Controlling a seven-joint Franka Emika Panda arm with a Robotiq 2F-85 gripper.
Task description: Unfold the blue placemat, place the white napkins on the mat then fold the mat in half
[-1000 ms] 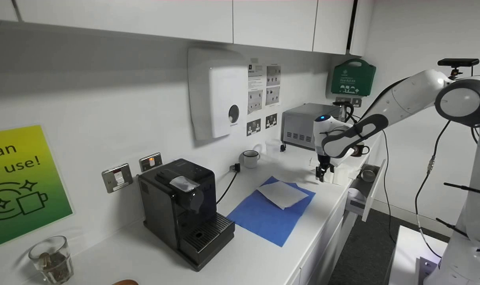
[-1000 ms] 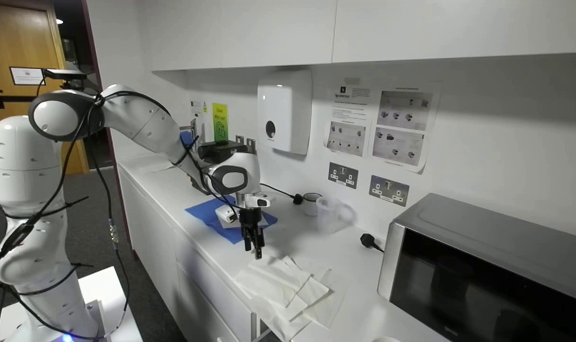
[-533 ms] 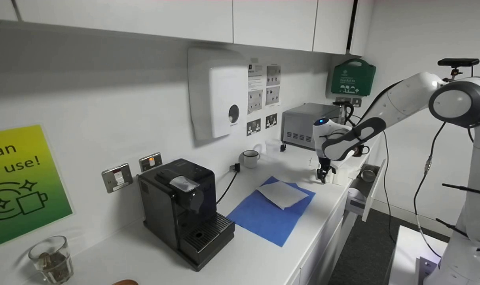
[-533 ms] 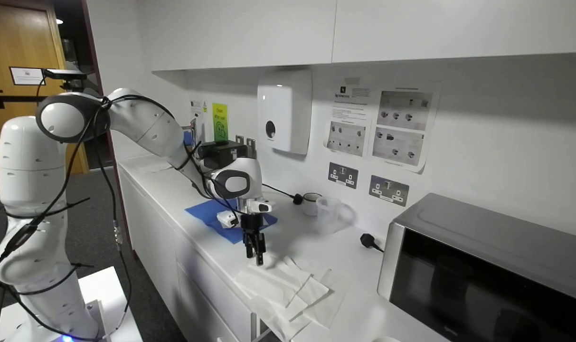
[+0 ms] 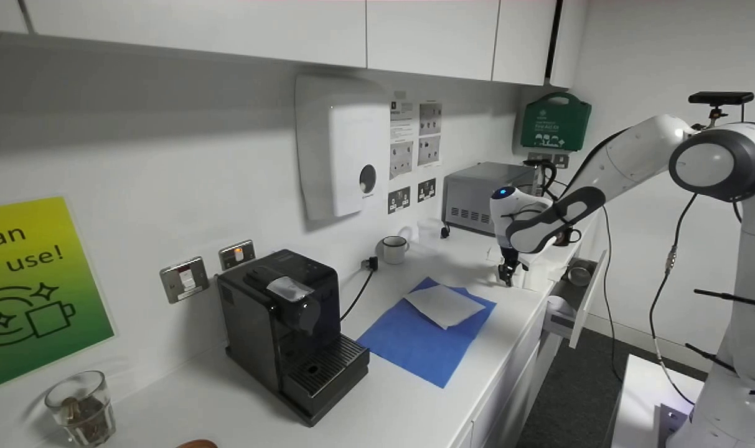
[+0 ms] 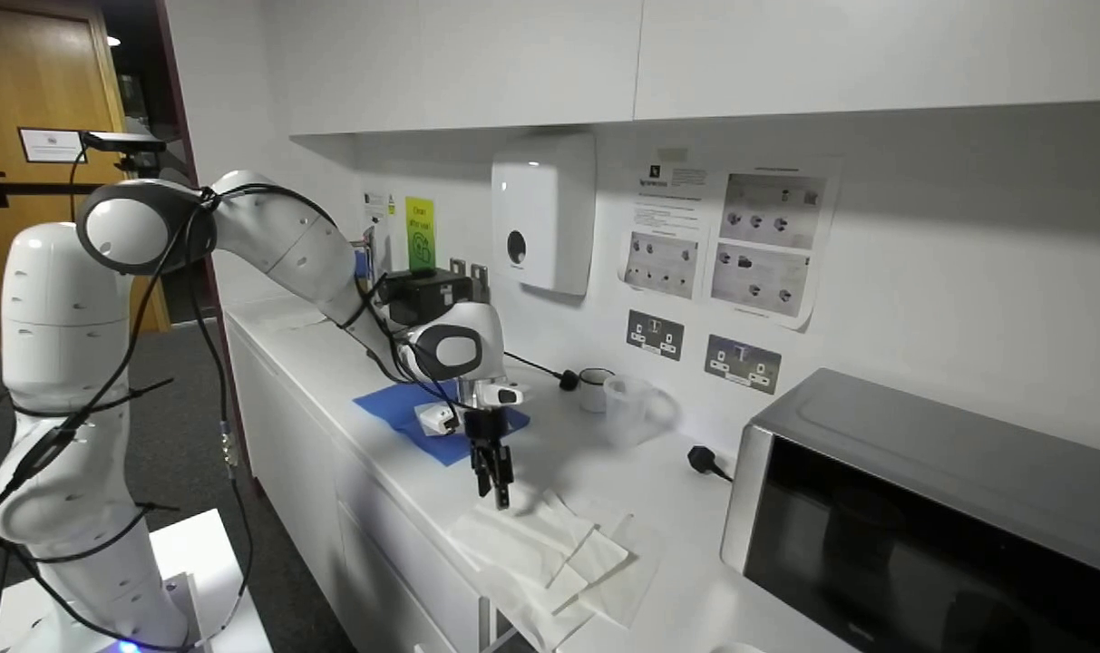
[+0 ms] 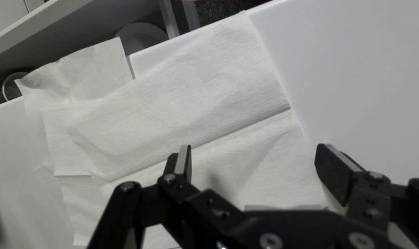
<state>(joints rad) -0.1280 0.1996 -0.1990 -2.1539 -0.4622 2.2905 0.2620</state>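
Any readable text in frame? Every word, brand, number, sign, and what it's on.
"Clean": yellow-green paper wall poster
"er use!": same poster, line's start cropped or blurred
"First Aid Kit": green handled plastic case; smaller line blurred
Too small or blurred: white printed paper notices, framed white door sign, marks on white wall dispenser and silver microwave
No legible numbers.

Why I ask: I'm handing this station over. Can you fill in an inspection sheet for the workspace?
Surface: white counter, overhanging napkin at its edge.
Job's things: blue placemat spread open, white napkin on it; loose napkins overlapping nearby.
Clutter: coffee machine, white mug, translucent container, glass.
Gripper: open, nothing held, above the loose napkins; contact unclear.
Cables: hanging cable near the arm; black lead beside the coffee machine.
Surroundings: drawer open below the overhanging napkin; microwave, wall dispenser.
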